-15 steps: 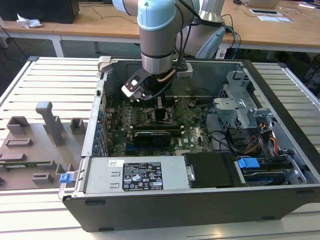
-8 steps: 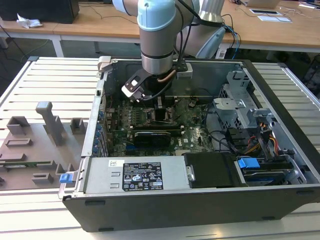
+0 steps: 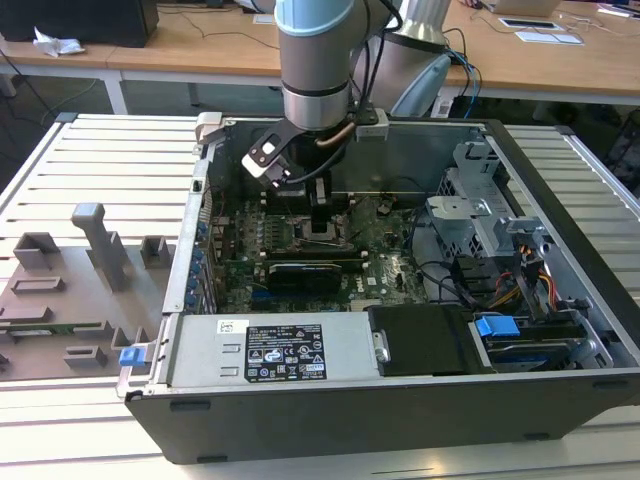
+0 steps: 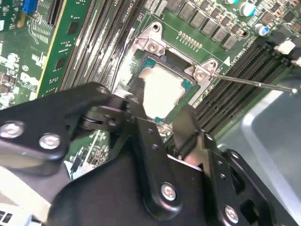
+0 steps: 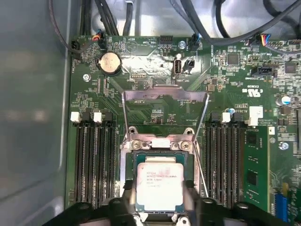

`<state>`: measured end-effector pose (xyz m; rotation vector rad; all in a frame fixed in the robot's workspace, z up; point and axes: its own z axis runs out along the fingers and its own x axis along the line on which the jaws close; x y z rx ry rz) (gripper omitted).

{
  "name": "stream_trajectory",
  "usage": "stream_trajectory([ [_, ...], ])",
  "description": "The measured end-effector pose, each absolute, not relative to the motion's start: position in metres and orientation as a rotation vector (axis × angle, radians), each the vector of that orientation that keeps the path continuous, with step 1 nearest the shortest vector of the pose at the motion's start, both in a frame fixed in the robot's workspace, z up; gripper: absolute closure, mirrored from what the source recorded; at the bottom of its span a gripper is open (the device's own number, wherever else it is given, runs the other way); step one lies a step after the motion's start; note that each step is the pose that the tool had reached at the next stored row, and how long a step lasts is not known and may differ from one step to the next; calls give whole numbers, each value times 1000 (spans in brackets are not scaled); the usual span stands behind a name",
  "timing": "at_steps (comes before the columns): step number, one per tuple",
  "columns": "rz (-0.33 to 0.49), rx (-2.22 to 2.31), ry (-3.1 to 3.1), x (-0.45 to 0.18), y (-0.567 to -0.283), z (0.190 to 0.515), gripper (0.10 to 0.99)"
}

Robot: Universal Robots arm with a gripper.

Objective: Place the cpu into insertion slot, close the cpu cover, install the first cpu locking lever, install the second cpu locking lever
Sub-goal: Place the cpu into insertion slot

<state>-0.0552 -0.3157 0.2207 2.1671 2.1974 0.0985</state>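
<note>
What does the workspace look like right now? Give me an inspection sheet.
Surface: slatted table carrying the open computer case.
Job's things: cpu in the insertion slot; cpu cover hinged open; a locking lever unlatched.
Clutter: grey fixture block on the exterior view's left.
End effector: fingers open on either side of the cpu.
Cables: black bundles beyond the board, away from the slot.
Surroundings: wooden desks behind.

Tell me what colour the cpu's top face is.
Silvery-grey metal with small dark print; the cpu shows best in the first wrist view.
</note>
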Motion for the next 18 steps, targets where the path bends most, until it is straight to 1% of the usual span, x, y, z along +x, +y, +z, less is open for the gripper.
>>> stream_trajectory([
  [1, 99, 2167, 2197, -55, -316, 224, 616],
  [3, 99, 2167, 2197, -55, -316, 233, 855],
  [5, 98, 2167, 2197, -55, -316, 238, 973],
  [15, 99, 2167, 2197, -55, -316, 277, 980],
  [18, 99, 2167, 2197, -55, -316, 279, 980],
])
